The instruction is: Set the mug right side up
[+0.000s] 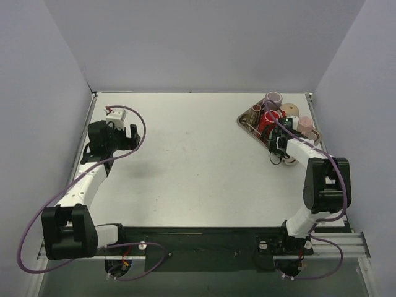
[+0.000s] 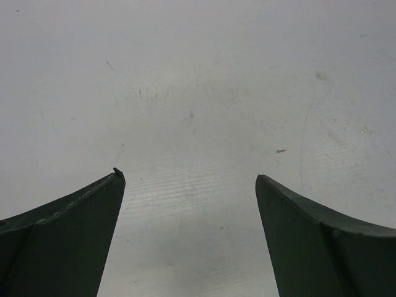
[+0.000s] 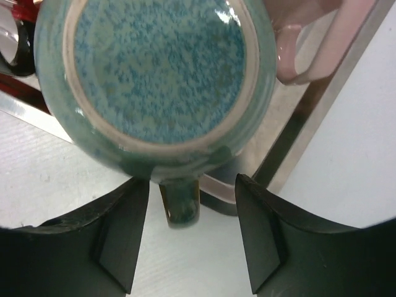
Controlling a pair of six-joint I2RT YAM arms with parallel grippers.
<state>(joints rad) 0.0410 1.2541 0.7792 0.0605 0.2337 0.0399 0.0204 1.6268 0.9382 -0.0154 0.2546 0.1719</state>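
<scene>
A teal speckled mug (image 3: 154, 68) stands upside down on the corner of a metal tray (image 3: 309, 130), its base facing my right wrist camera. Its handle (image 3: 180, 207) points toward me, out over the tray's edge. My right gripper (image 3: 192, 182) is open, its two fingers on either side of the handle without touching it. In the top view the right gripper (image 1: 279, 145) sits at the tray's near corner and hides the mug. My left gripper (image 1: 127, 133) is open and empty over bare table at the far left, as the left wrist view (image 2: 189, 176) shows.
The tray (image 1: 247, 117) at the back right also holds a red mug (image 1: 267, 119), a purple cup (image 1: 273, 99) and a pink mug (image 1: 305, 124). The pink mug (image 3: 303, 43) and the red mug (image 3: 18, 25) stand close beside the teal one.
</scene>
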